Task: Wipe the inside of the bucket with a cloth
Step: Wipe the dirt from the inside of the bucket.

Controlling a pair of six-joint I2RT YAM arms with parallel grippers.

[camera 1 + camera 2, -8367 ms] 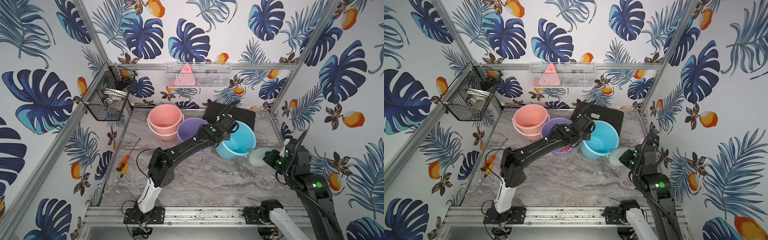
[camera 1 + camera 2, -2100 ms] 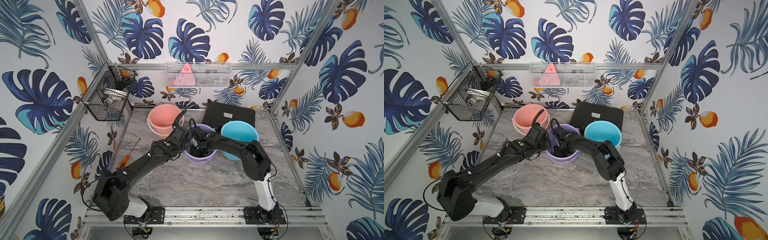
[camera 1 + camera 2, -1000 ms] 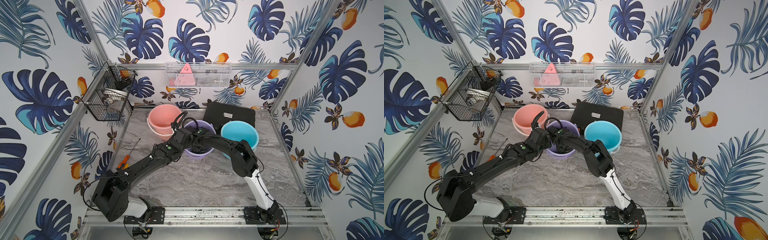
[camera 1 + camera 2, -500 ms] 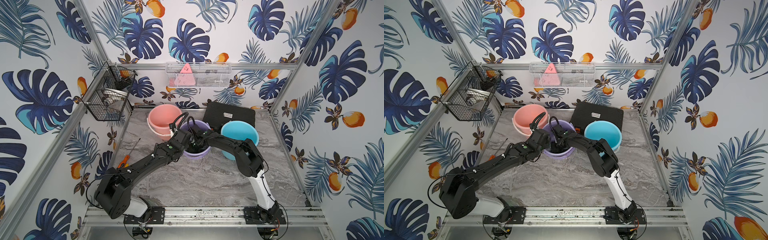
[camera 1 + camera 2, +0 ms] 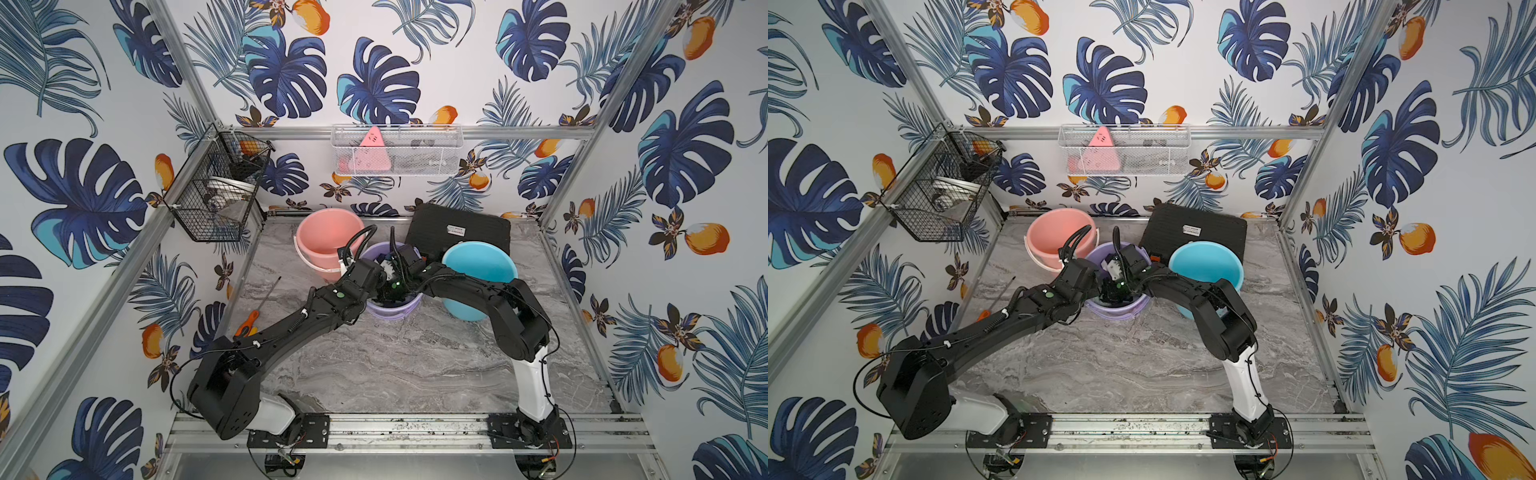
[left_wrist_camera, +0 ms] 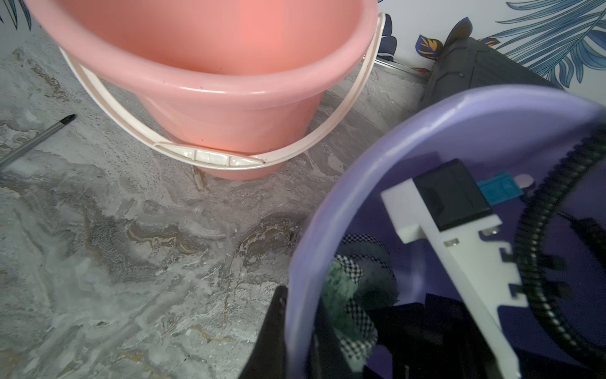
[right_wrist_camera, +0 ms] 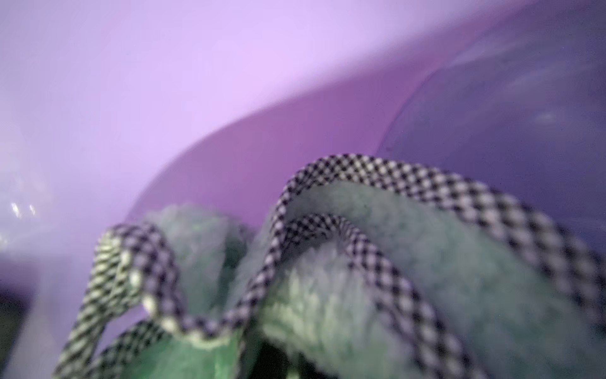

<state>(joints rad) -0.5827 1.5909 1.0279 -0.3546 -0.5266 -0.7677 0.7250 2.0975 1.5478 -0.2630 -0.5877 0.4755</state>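
- Right hand point(image 5: 391, 292) is down inside the purple bucket point(image 5: 397, 312), pressed together on the cloth point(image 7: 410, 262). Its wrist view is filled with pale green fleece edged in black-and-white check, bunched against the bucket's inner wall.
- Left hand point(image 6: 296, 341) pinches the purple bucket's left rim, one finger outside the wall and the other inside.
- About eight seconds back, the cloth lay on the counter point(image 5: 395, 365) just right of the blue bucket point(image 5: 478, 262). The right hand was over the cloth, and the left hand reached to the blue bucket's left rim. Now the cloth is in the purple bucket and both hands meet there.
- Over the last second both hands have stayed at the purple bucket, while the right arm's elbow has swung a little to the right.
- The pink bucket point(image 5: 328, 232) stands just beside the purple one, to its far left. The blue bucket stands to its right.
- A screwdriver point(image 5: 249, 322) with an orange handle lies by the left wall, where it lay before.
- The black case point(image 5: 478, 226) at the far wall carries a small white label point(image 5: 457, 229). Its print is too small to read.
- A pink triangular piece point(image 5: 370, 149) in the wire shelf point(image 5: 436, 160) on the far wall shows dark marks that cannot be read.
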